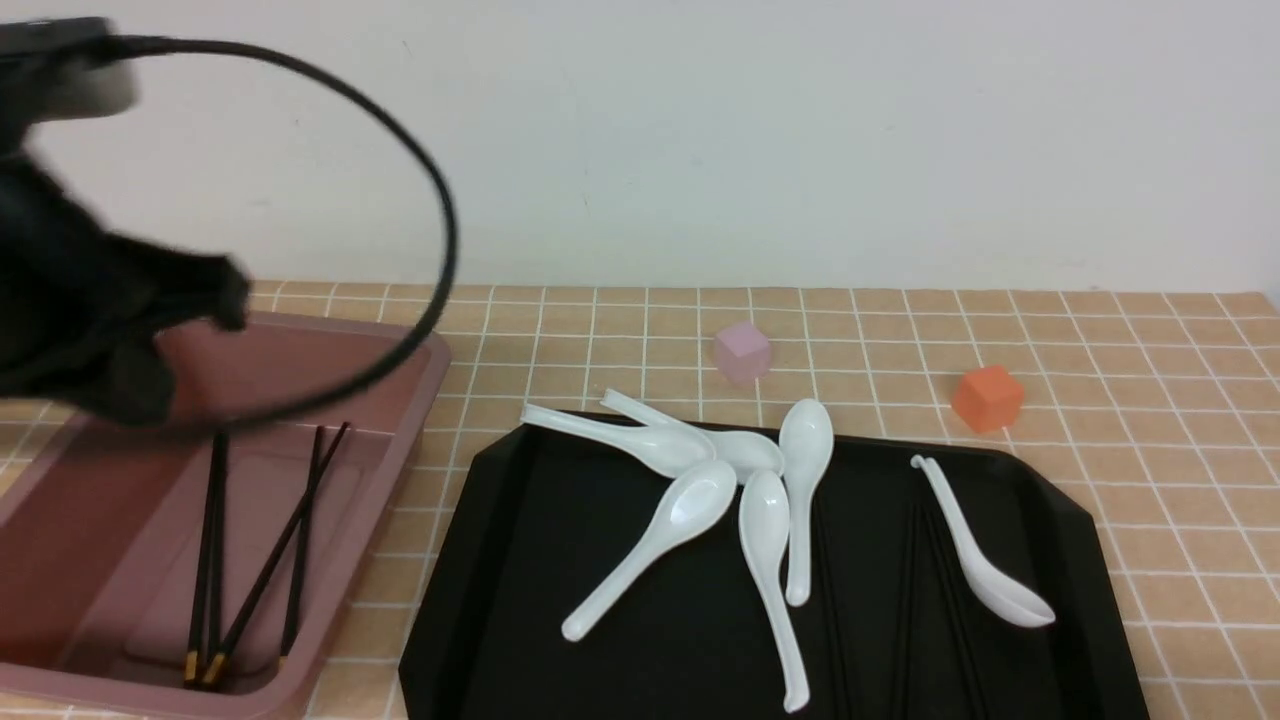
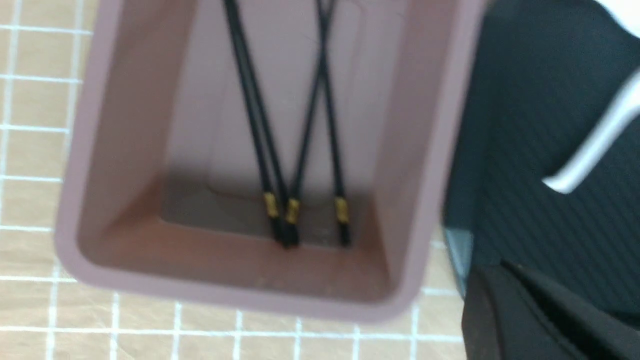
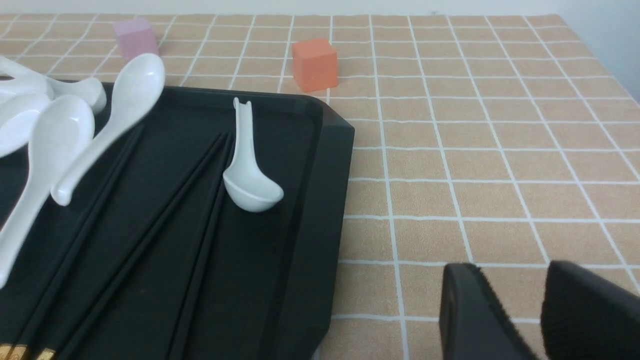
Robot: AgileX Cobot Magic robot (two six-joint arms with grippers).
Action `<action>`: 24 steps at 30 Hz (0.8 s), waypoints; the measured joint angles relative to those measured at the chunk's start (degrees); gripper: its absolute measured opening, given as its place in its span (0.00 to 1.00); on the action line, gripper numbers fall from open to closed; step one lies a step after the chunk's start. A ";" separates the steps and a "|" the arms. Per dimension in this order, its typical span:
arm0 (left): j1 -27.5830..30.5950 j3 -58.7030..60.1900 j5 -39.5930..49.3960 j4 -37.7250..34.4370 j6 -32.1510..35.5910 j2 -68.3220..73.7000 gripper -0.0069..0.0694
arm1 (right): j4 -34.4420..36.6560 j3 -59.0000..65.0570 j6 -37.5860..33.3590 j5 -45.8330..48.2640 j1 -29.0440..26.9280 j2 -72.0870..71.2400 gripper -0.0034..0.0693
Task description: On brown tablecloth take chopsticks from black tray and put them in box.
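On the brown tablecloth [image 1: 1150,400] the pink box [image 1: 420,380] stands at the left with several black chopsticks [image 1: 212,540] lying inside, gold bands at the near end. My left gripper [image 1: 200,295] hangs blurred above the box's far end. In the left wrist view the box [image 2: 250,295] and its chopsticks [image 2: 255,125] show below the gripper [image 2: 505,267], whose fingers are pressed together with nothing between them. More chopsticks [image 1: 935,600] lie on the right half of the black tray [image 1: 560,540]. My right gripper [image 3: 510,272] is open over bare cloth beside the tray [image 3: 310,200], with chopsticks [image 3: 165,225] on it.
Several white spoons [image 1: 690,510] lie clustered on the tray's far middle, one of them beside a chopstick. A lone spoon [image 1: 975,560] rests beside the tray's chopsticks. A pink cube [image 1: 742,350] and an orange cube [image 1: 988,397] stand behind the tray. A black cable [image 1: 440,200] loops from the left arm.
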 joint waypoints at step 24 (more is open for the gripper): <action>0.00 57.57 -51.68 -16.36 0.53 -46.46 0.07 | 0.00 0.00 0.00 0.00 0.00 0.00 0.38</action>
